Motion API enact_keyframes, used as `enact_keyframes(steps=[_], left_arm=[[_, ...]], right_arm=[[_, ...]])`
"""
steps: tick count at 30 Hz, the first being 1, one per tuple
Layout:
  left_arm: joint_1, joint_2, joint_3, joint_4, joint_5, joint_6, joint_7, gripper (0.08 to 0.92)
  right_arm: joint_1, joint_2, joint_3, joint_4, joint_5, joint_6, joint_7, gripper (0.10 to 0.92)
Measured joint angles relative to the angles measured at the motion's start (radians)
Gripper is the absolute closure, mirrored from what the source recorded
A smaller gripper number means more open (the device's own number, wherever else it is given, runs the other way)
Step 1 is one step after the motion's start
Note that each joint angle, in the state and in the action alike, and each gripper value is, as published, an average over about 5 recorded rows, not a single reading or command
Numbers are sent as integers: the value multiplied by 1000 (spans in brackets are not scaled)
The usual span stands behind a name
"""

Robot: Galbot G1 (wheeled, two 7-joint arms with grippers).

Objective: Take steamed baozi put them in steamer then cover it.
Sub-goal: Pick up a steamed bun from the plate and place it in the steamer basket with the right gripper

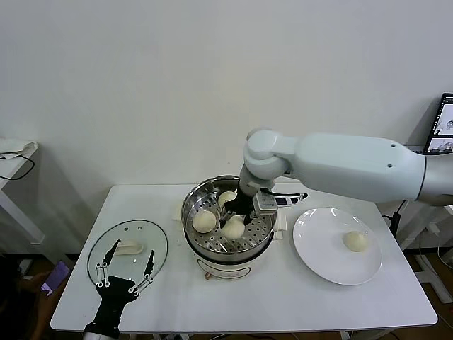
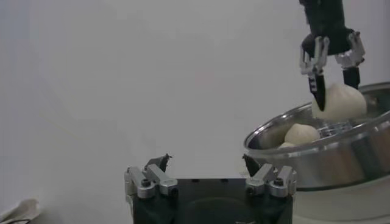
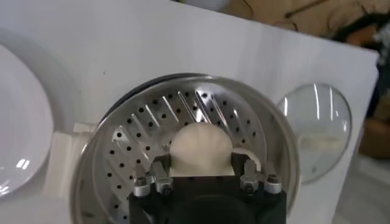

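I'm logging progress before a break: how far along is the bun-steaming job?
Two cream-white dough buns already sit in the shiny steel steamer. The right gripper is setting a third there. One bun waits on the white plate; the glass lid lies on the table beside the idle left gripper.

**Even indoor light, mild glare on metal**

Bright, diffuse light fills the room; shadows under the steamer (image 1: 228, 225) on the counter (image 1: 283, 297) are faint. Its steel rim glints. In the right wrist view, the glass cover (image 3: 317, 131) looks soft and hazy.
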Motion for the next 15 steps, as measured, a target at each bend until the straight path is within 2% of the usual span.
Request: enact_keyframes(steps=[10, 15], left_arm=[[-10, 0, -1, 14, -3, -6, 0, 177], [-16, -2, -1, 20, -5, -7, -1, 177]], right_arm=[[-55, 20, 2, -14, -52, 49, -13, 354], [-76, 30, 7, -26, -72, 54, -9, 285]])
